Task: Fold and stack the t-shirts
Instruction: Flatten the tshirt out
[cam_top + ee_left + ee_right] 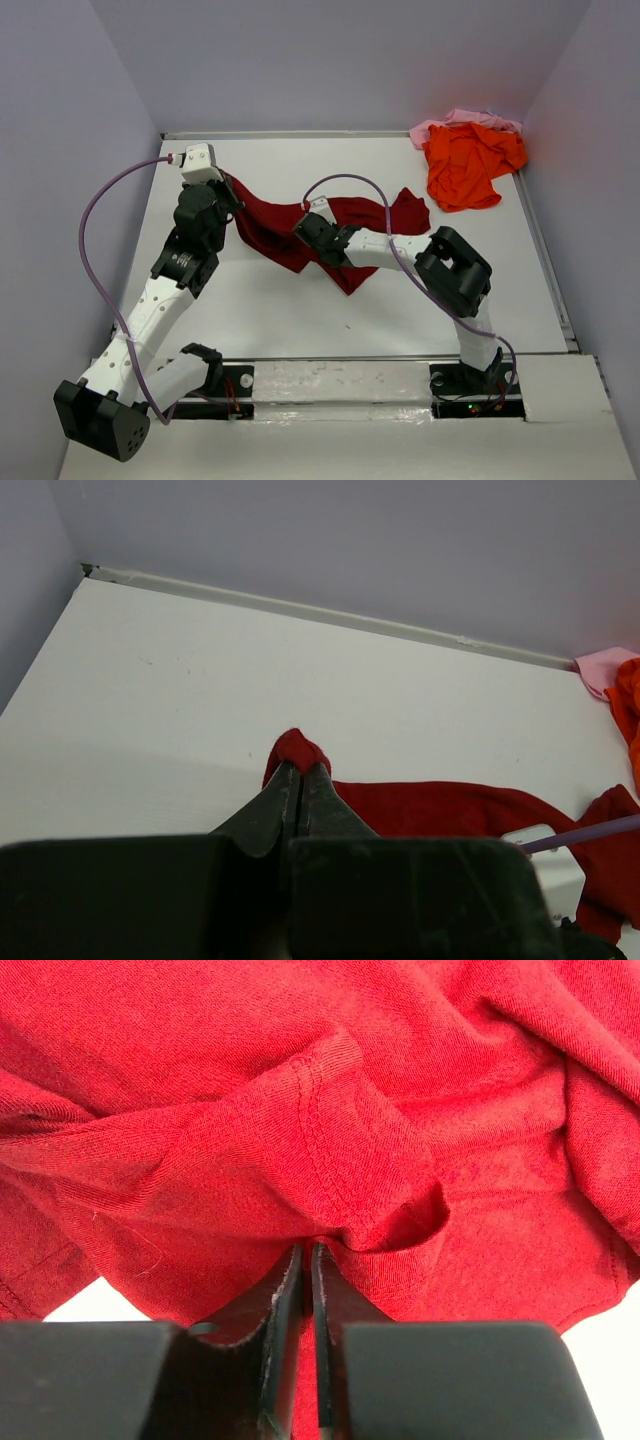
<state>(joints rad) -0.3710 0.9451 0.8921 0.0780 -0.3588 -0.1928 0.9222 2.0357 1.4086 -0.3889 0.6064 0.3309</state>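
Observation:
The dark red t-shirt (pixel 335 230) lies stretched and crumpled across the middle of the table. My left gripper (pixel 230 190) is shut on its left end; the left wrist view shows a red tuft (pixel 296 748) pinched between the tips (pixel 301 770). My right gripper (pixel 305 228) is shut on a hemmed fold of the dark red t-shirt (pixel 330 1140) near its middle, with the tips (pixel 308 1250) buried in cloth. The bright orange t-shirt (pixel 468 162) lies crumpled at the far right corner on top of the pale pink t-shirt (pixel 452 121), which shows only at its edge.
Pale lavender walls enclose the white table (pixel 300 310) at the back and both sides. The purple cable (pixel 350 182) of the right arm arcs over the red cloth. The arm bases sit at the near edge.

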